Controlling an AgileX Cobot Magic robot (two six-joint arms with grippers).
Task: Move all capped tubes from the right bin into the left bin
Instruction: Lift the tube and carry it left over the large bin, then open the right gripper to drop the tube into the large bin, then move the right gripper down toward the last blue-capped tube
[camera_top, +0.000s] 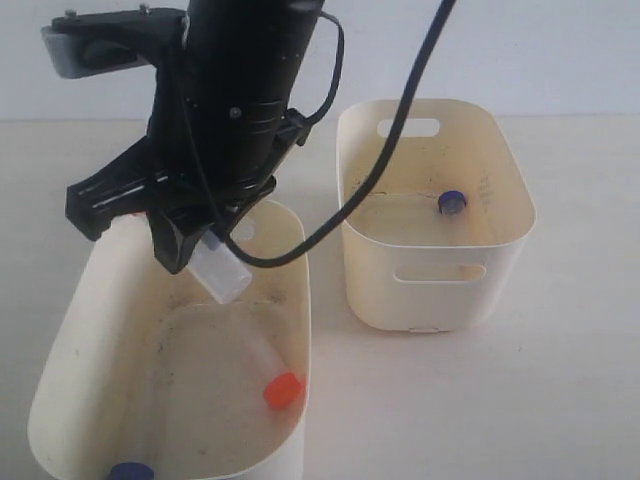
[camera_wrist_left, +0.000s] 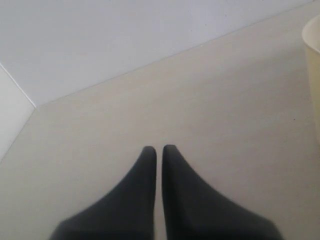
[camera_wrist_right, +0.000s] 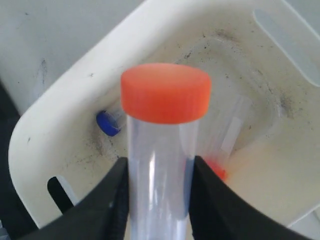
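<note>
The capped tube (camera_wrist_right: 160, 175) is showing clear, glossy plastic with a smooth matt orange cap (camera_wrist_right: 165, 92). The left bin (camera_top: 60, 370) and right bin (camera_top: 440, 270) are looking like smooth cream plastic, the left one's floor carrying gritty dark smudges. The table (camera_wrist_left: 200, 100) is showing a matt, faintly wood-grained surface.

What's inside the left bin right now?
The left bin holds an orange-capped tube and a blue-capped tube on its floor. The arm above hides its far end.
</note>
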